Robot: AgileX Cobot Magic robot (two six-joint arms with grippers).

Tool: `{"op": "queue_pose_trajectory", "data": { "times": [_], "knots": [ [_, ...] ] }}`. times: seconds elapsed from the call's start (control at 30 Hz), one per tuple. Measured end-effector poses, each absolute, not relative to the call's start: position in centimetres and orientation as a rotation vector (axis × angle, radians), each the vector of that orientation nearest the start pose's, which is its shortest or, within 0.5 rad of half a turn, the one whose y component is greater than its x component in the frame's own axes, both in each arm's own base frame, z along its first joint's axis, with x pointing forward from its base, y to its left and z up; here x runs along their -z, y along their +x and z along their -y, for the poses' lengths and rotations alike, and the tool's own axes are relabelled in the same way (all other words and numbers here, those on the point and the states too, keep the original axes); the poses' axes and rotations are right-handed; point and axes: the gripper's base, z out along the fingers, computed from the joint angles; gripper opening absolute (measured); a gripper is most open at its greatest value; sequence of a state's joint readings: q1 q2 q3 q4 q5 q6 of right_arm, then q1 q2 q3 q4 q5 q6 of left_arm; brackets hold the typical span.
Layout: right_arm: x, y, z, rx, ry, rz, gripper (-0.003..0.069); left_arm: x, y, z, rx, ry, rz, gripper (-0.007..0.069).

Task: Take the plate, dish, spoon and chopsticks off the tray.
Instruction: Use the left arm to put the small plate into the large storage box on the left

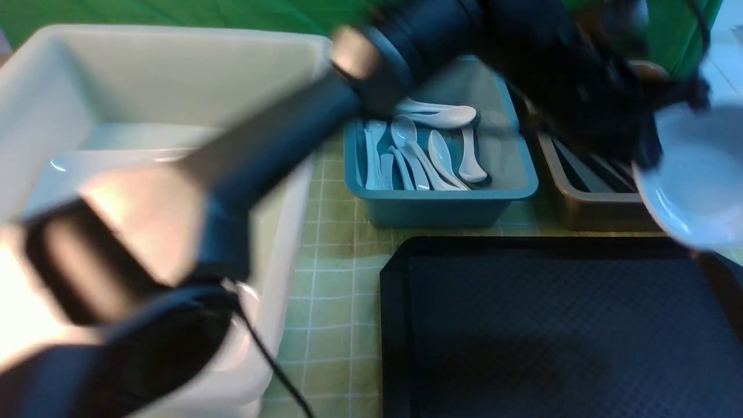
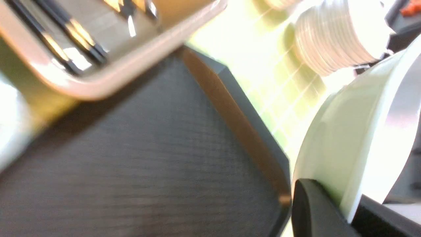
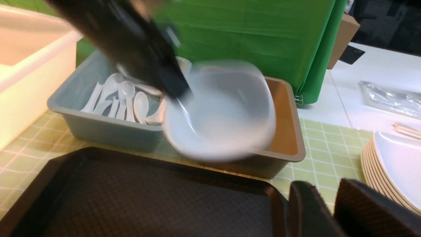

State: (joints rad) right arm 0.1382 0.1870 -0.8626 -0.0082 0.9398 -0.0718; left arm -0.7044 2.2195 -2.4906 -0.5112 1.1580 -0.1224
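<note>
My left arm reaches across the front view, and my left gripper (image 1: 644,145) is shut on the rim of a small deep white dish (image 1: 696,180). It holds the dish in the air over the brown bin (image 3: 286,131). The left wrist view shows the dish (image 2: 345,138) clamped between the dark fingers (image 2: 309,204). The black tray (image 1: 551,325) lies below, bare where it shows. My right gripper (image 3: 324,189) hovers by the tray's right corner, slightly open, with nothing between its fingers. White spoons (image 1: 429,151) lie in the teal bin and black chopsticks (image 2: 56,42) in the brown bin. The plate is in the white tub.
A large white tub (image 1: 145,87) stands at the left. The teal bin (image 1: 441,203) and the brown bin (image 1: 586,215) stand behind the tray. A stack of white dishes (image 3: 391,164) sits on the green checked cloth to the right. A green curtain hangs behind.
</note>
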Motion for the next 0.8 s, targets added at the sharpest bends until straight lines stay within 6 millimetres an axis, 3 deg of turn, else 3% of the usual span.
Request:
{"op": "queue_pose_trajectory", "data": {
  "times": [0.03,0.1,0.17,0.23,0.27,0.3,0.37,0.5,0.53,0.57,0.7,0.77,0.8],
  "knots": [
    [-38.6,-1.4,0.3,-0.039,-0.183,-1.738,0.0137,-38.1,34.6,34.4,1.029,0.694,-2.359,0.0008],
    [-38.7,-1.4,0.3,-0.039,-0.182,-1.737,0.0137,-41.8,35.3,29.5,0.919,0.661,-2.293,0.0008],
    [-38.7,-1.4,0.3,-0.039,-0.182,-1.735,0.0137,-43.6,36.3,25.7,0.870,0.567,-2.277,0.0008],
    [-38.7,-1.4,0.3,-0.039,-0.182,-1.735,0.0137,-44.1,36.6,24.0,0.858,0.524,-2.280,0.0008],
    [-38.7,-1.4,0.3,-0.039,-0.182,-1.735,0.0137,-44.4,36.8,21.5,0.830,0.477,-2.297,0.0008],
    [-38.7,-1.4,0.3,-0.039,-0.182,-1.735,0.0137,-44.4,36.8,20.3,0.812,0.459,-2.308,0.0008],
    [-38.7,-1.4,0.3,-0.039,-0.182,-1.735,0.0137,-43.9,36.3,17.0,0.757,0.409,-2.360,0.0008],
    [-38.7,-1.4,0.3,-0.039,-0.182,-1.735,0.0137,-41.8,34.5,13.4,0.669,0.394,-2.461,0.0008],
    [-38.7,-1.4,0.3,-0.039,-0.182,-1.733,0.0137,-40.0,33.7,11.4,0.624,0.370,-2.537,0.0008],
    [-38.7,-1.4,0.3,-0.039,-0.182,-1.733,0.0137,-39.4,33.3,10.2,0.601,0.341,-2.568,0.0008],
    [-38.7,-1.4,0.3,-0.039,-0.182,-1.733,0.0137,-36.5,32.5,3.5,0.522,0.081,-2.667,0.0008],
    [-38.7,-1.4,0.3,-0.039,-0.182,-1.733,0.0137,-36.2,32.2,0.3,0.471,-0.013,-2.667,0.0008],
    [-38.7,-1.4,0.3,-0.039,-0.182,-1.733,0.0137,-36.2,32.1,0.0,0.465,-0.016,-2.665,0.0008]
  ]
}}
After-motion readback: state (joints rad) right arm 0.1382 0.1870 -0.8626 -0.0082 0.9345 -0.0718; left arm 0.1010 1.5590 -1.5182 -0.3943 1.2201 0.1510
